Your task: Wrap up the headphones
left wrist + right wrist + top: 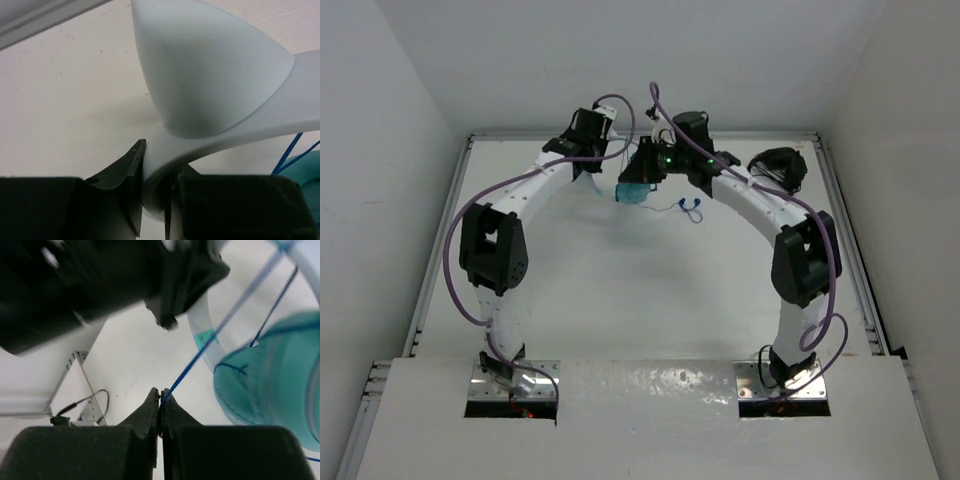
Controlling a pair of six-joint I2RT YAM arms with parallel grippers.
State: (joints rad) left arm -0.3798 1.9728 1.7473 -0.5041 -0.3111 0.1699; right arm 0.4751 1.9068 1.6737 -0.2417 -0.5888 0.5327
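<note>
The teal headphones (634, 192) hang above the far middle of the table between the two arms. My left gripper (155, 170) is shut on their pale headband (210, 80), which fills the left wrist view; a teal ear cup (305, 172) shows at the right edge. My right gripper (160, 396) is shut on the thin blue cable (220, 325), which runs taut up and right past the headband (205, 340) and the teal ear cup (275, 375). In the top view the cable's loose end (688, 207) lies on the table to the right.
A black bundle of dark wire loops (778, 166) lies at the far right of the white table (650, 290). A raised metal rim (438, 260) runs along the table's sides. White walls enclose the table.
</note>
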